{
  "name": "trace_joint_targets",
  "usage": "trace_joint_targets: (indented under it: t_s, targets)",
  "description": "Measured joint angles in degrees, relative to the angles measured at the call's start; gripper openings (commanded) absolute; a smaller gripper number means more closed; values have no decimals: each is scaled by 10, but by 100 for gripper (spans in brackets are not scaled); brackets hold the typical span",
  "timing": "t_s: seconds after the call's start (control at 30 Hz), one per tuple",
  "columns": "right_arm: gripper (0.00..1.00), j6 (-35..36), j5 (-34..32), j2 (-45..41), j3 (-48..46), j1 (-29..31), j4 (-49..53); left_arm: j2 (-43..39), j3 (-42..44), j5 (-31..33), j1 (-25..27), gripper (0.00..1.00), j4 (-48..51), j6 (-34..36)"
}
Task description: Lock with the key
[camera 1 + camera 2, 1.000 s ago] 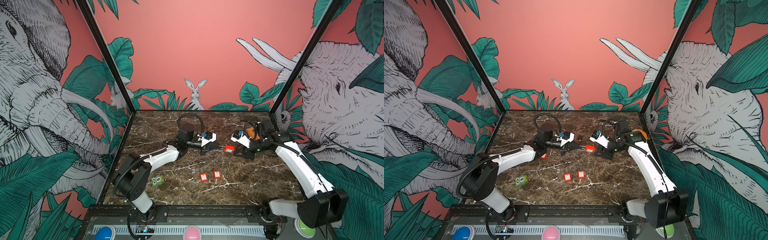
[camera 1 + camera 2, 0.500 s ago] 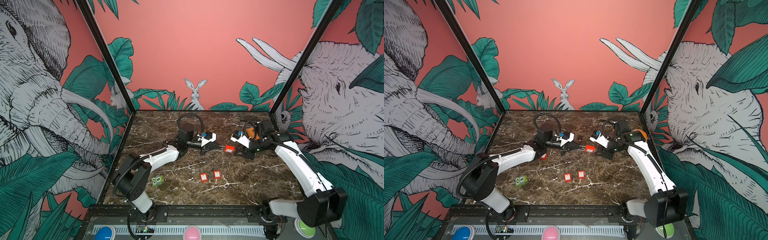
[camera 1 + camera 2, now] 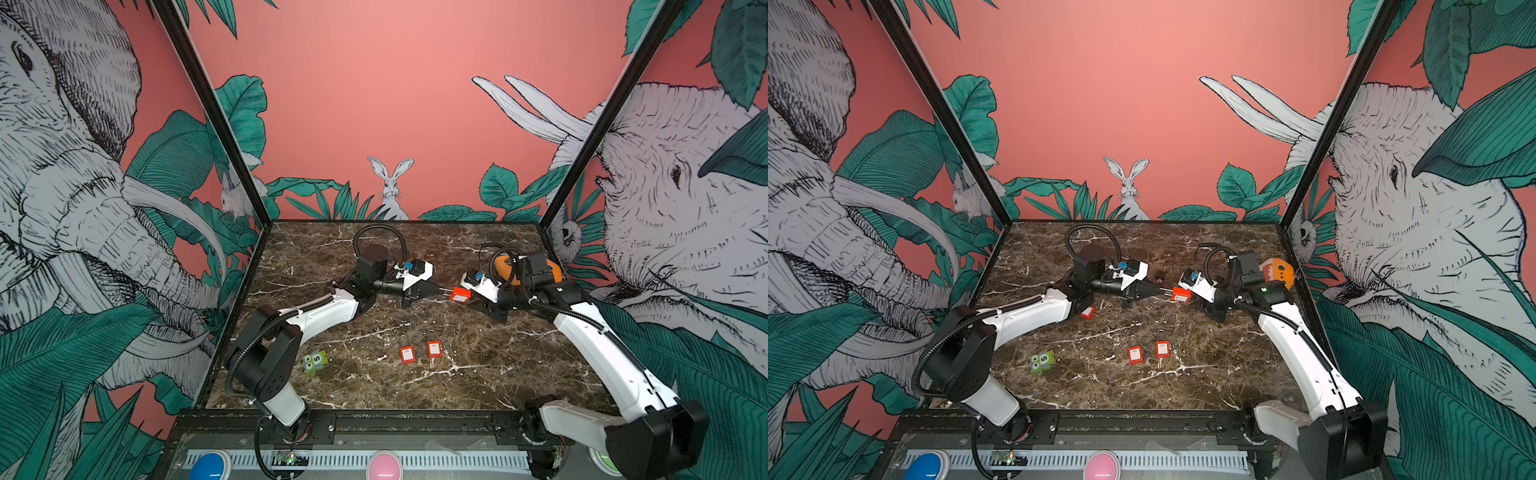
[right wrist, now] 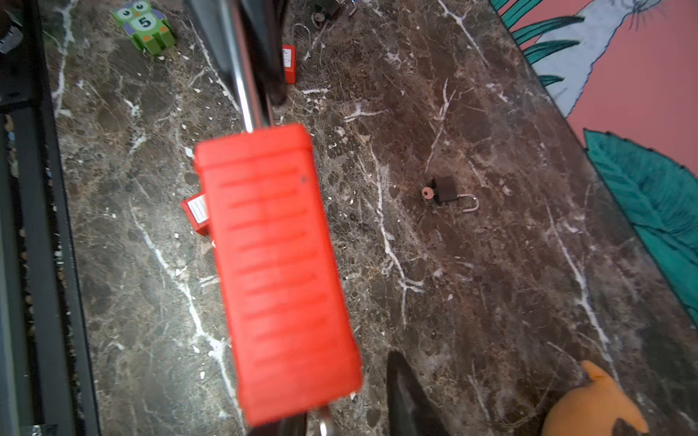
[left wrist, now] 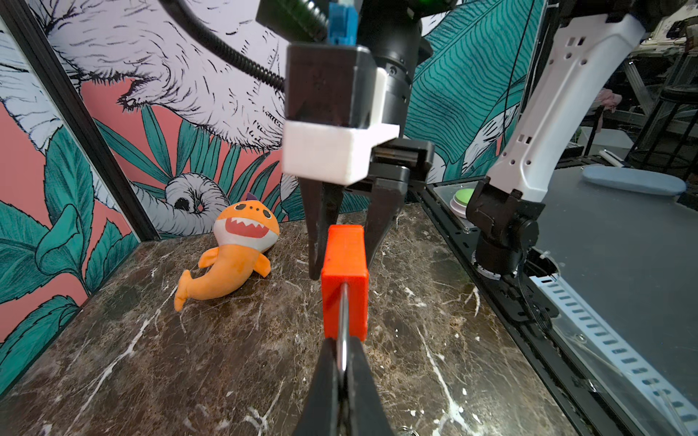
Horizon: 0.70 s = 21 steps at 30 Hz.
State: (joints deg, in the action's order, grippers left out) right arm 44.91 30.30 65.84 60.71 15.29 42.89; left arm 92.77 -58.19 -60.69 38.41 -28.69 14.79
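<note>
A red padlock (image 3: 461,294) (image 3: 1180,295) hangs above the marble between both grippers. My left gripper (image 5: 342,355) is shut on its steel shackle (image 5: 343,324), seen in the left wrist view. My right gripper (image 3: 471,297) straddles the lock's body (image 4: 275,271) from the far end and is open. One of its fingers (image 4: 404,392) stands clear of the lock's side. The other is mostly hidden under the body. A sliver of metal (image 4: 325,424) shows at the lock's end. I cannot tell whether it is the key.
Two red padlocks (image 3: 408,355) (image 3: 434,349) lie at the front middle, and a third (image 3: 1087,312) lies by the left arm. A dark padlock (image 4: 440,192) with a pink-headed key lies at the back. A green owl block (image 3: 314,360) lies front left. An orange shark plush (image 5: 234,260) lies back right.
</note>
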Motion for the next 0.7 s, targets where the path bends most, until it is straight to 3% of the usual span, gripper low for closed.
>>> trace_joint_targets:
  t_s: [0.2,0.7]
  targets:
    - [32,10,-8,-27,-1,-12,9,0,-1,-2,0,0,1,2]
    - [17,23,65,43,68,-15,88,0,-9,-13,0,0,43,37]
